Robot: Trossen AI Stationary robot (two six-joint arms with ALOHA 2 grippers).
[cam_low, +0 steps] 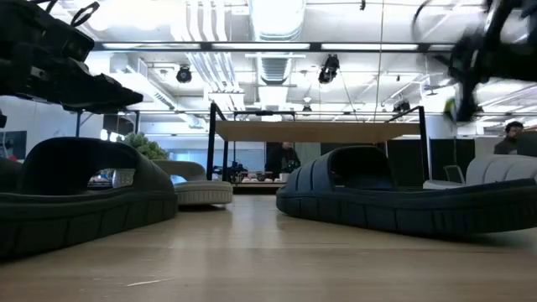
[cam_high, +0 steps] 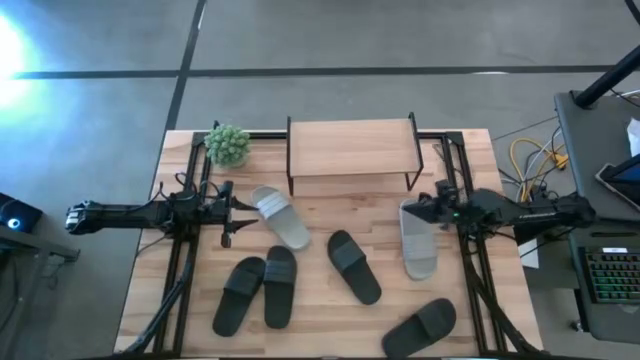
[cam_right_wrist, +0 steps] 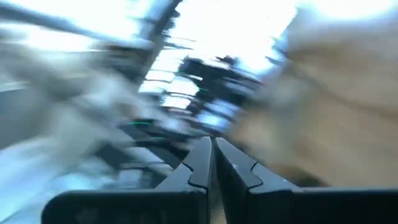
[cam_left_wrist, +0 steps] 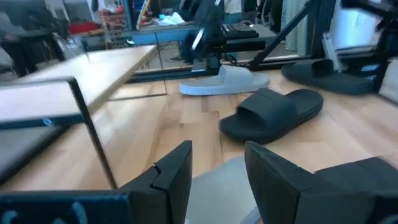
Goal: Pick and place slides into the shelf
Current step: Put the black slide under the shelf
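The shelf [cam_high: 350,148] stands at the far middle of the table on its thin black legs. Two light grey slides lie flat on their soles: one [cam_high: 280,216] left of centre, one [cam_high: 418,240] on the right. Several black slides [cam_high: 353,266] [cam_high: 280,285] [cam_high: 240,296] [cam_high: 420,326] rest nearer the front edge. My left gripper [cam_high: 235,211] is open beside the left grey slide's far end, and the slide's near end shows between the fingers [cam_left_wrist: 221,183] in the left wrist view. My right gripper [cam_high: 425,205] is shut [cam_right_wrist: 212,163] and hovers over the right grey slide's far end.
A green potted plant [cam_high: 228,145] sits at the shelf's left. The shelf's black leg [cam_left_wrist: 93,134] stands close beside my left gripper. Black frame rails [cam_high: 185,270] run along both table sides. Bare wood lies between the shelf and the slides.
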